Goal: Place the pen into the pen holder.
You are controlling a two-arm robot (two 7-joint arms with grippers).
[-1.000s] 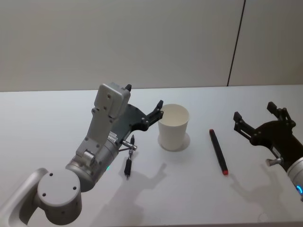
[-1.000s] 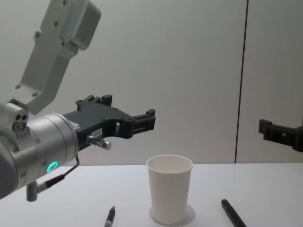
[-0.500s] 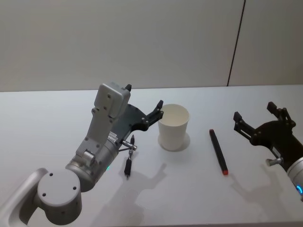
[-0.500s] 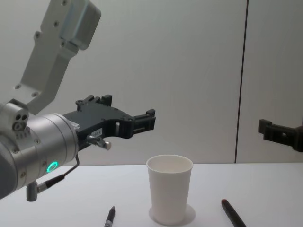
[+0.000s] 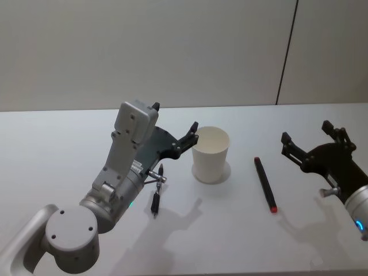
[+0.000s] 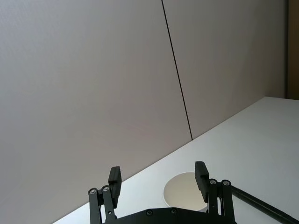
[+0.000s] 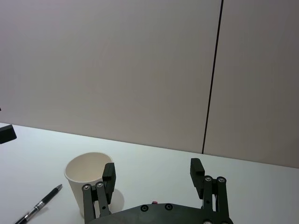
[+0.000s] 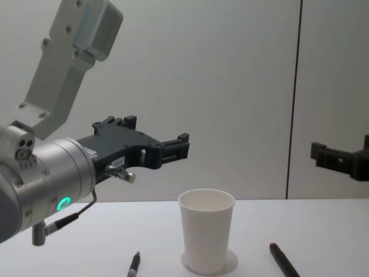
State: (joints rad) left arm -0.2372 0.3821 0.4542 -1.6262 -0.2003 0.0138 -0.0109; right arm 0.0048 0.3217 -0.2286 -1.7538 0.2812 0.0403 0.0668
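Hovering wide open and empty: left gripper (image 5: 175,118) just left of the pen holder (image 5: 210,155), right gripper (image 5: 306,131) to the right of the red-tipped pen (image 5: 264,184).

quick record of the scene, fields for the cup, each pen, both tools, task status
pen holder: white paper cup, upright, mid-table, nothing sticking out
black pen: lying on the table left of the pen holder, apart from it
red-tipped pen: lying on the table right of the pen holder, apart from it
left tool: open, empty, raised just left of the pen holder's rim
right tool: open, empty, raised right of the red-tipped pen
task status: no pen grasped or in the pen holder yet
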